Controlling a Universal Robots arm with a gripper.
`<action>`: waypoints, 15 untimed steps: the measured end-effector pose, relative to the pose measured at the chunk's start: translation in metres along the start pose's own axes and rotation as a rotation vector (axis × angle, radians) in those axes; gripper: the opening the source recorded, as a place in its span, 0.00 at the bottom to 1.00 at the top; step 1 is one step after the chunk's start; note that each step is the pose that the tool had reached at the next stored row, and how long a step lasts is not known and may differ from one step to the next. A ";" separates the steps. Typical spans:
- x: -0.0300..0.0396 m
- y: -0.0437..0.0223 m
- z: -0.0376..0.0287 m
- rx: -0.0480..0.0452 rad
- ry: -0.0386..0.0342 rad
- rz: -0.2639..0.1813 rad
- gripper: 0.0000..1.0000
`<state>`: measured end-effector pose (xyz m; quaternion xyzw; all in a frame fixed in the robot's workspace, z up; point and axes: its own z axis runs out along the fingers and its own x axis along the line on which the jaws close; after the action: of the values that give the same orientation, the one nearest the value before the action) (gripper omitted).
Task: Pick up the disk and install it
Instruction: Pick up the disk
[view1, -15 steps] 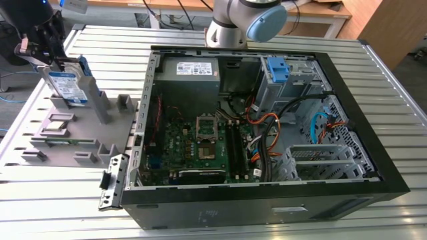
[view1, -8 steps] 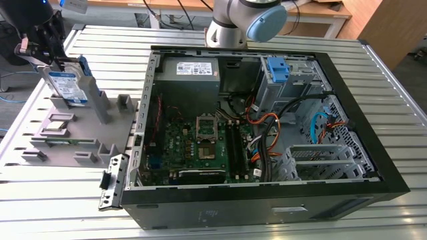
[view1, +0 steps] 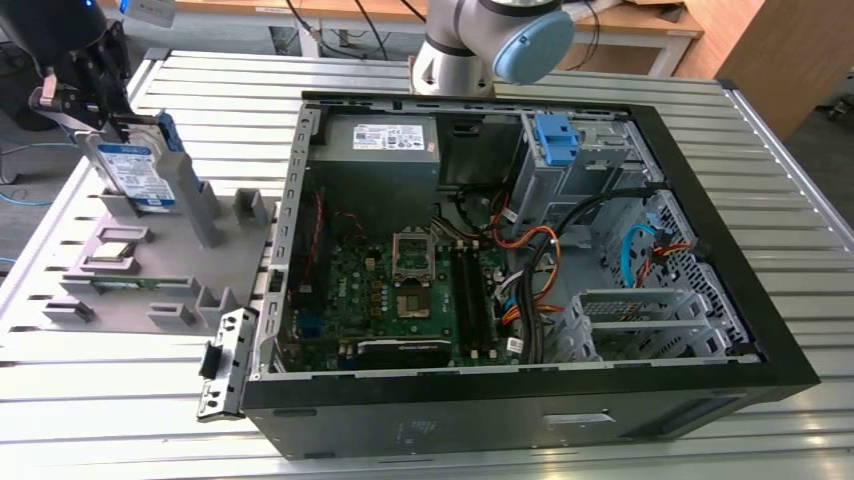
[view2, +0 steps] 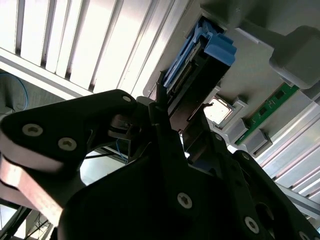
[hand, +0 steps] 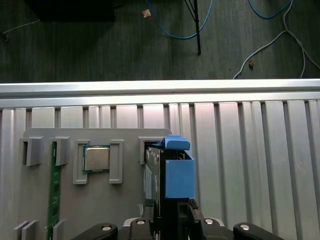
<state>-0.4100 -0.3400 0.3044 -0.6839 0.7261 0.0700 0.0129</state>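
Grasp step: disk pinched, seemingly not yet lifted.
The gripper (hand: 172, 215) is closed narrowly on the upper end of the disk (view1: 134, 172), which is stood upright at the far corner of the grey holder plate (view1: 160, 265), on the exterior view's left. Well apart lies the open computer case (view1: 741, 260). A straight pull out of the slot is judged to be called for, the hold kept square.
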 end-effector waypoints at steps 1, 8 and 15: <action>0.0000 0.0000 0.0001 0.0001 -0.0002 0.000 0.37; 0.0002 -0.0001 0.0006 -0.0046 0.0031 -0.039 0.43; 0.0001 0.0000 0.0006 -0.0053 0.0038 -0.045 0.43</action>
<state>-0.4100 -0.3401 0.3038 -0.7003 0.7103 0.0703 0.0113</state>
